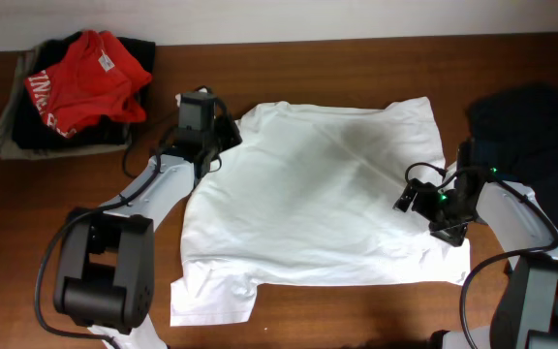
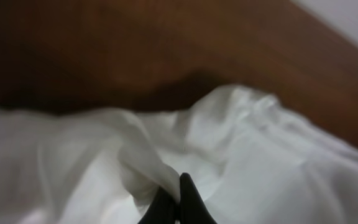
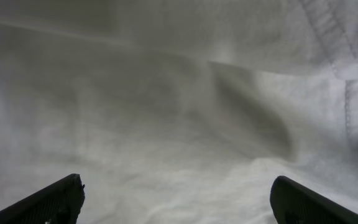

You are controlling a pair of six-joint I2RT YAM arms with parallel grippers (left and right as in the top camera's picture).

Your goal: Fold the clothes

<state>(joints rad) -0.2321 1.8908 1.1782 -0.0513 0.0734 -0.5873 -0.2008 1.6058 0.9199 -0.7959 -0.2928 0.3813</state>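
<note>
The white T-shirt (image 1: 318, 194) lies spread in the middle of the table (image 1: 356, 315). The left gripper (image 2: 179, 204) is pressed together at its far-left corner, apparently pinching a fold there. The cloth runs rightward from it, to where the right gripper (image 1: 422, 199) hangs over the right side, spread wide and holding nothing.

- Brown wooden table (image 1: 356, 315), fills the frame.
- Plain white cotton T-shirt (image 1: 318, 204), spread out, centre.
- Dark clothes pile (image 1: 8, 136) w/ red garment (image 1: 85, 78) on top, upper left.
- Black garment (image 1: 526, 126), right edge.
</note>
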